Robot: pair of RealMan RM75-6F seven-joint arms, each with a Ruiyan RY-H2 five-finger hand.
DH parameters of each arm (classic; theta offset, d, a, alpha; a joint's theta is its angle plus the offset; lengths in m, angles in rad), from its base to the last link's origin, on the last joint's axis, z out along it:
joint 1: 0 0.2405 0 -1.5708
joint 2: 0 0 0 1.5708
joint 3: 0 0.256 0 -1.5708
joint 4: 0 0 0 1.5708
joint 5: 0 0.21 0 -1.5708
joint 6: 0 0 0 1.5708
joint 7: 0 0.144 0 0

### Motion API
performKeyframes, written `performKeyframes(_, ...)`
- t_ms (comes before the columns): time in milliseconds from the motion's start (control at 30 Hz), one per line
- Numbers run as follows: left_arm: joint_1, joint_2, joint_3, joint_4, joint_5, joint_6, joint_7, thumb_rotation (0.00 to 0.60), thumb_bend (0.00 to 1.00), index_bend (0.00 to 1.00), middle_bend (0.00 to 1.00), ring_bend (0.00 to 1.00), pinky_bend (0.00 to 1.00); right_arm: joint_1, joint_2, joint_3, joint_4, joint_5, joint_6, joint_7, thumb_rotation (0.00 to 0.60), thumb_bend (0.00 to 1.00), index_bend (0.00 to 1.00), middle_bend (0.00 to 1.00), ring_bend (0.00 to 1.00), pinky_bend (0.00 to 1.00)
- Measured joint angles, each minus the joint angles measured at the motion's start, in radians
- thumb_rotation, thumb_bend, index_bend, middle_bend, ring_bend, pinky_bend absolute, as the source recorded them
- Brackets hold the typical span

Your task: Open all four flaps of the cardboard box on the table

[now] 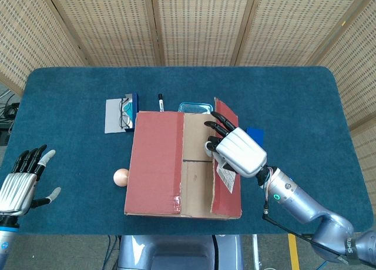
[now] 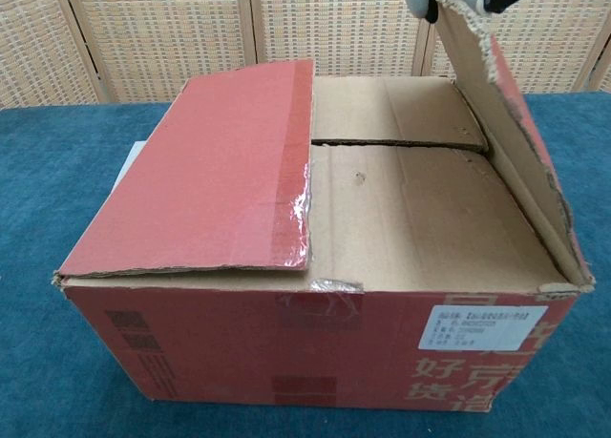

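My right hand (image 1: 238, 152) is gripping the red cardboard box's (image 2: 315, 362) right flap (image 2: 516, 152), which is standing nearly upright. The left flap (image 2: 215, 171) is lying shut. My left hand (image 1: 20, 185) is hovering with spread, idle fingers, well left of the box.

The blue table (image 1: 294, 99) carries the red cardboard box (image 1: 157, 164) at its centre. At the box's eleven o'clock sit a glasses case (image 1: 122, 114) and marker (image 1: 160, 101), a blue tray (image 1: 195, 107) at twelve. A blue-green block (image 1: 256, 133) lies at three, a small ball (image 1: 121, 177) at nine.

— What does the right hand (image 1: 238, 153) look like?
— A ribbed silver metal back, black fingers with pale tips, on a silver-grey arm (image 1: 305, 202) with a green ring light and thin black cable.
— And the left hand (image 1: 20, 185)?
— Same build.
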Motion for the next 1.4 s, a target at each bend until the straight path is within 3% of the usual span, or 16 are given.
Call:
performKeyframes(500, 0.002, 0.006, -0.010, -0.002, -0.005, 0.016, 0.019, 0.515, 0.29, 0.08, 0.00, 0.00, 0.00, -0.052, 0.223, -0.002, 0.005, -0.005, -0.008, 0.044, 0.600, 0.78, 0.55, 0.54, 0.17, 0.00)
performKeyframes(1133, -0.004, 0.018, -0.022, -0.017, 0.011, 0.035, 0.049, 0.515, 0.29, 0.08, 0.00, 0.00, 0.00, -0.123, 0.320, -0.027, 0.080, -0.047, 0.042, 0.148, 0.599, 0.78, 0.53, 0.47, 0.13, 0.00)
performKeyframes(1400, -0.023, 0.031, -0.022, -0.014, 0.040, 0.016, 0.054, 0.517, 0.29, 0.07, 0.00, 0.00, 0.00, -0.152, 0.327, -0.044, 0.094, -0.043, 0.050, 0.176, 0.581, 0.76, 0.41, 0.35, 0.07, 0.00)
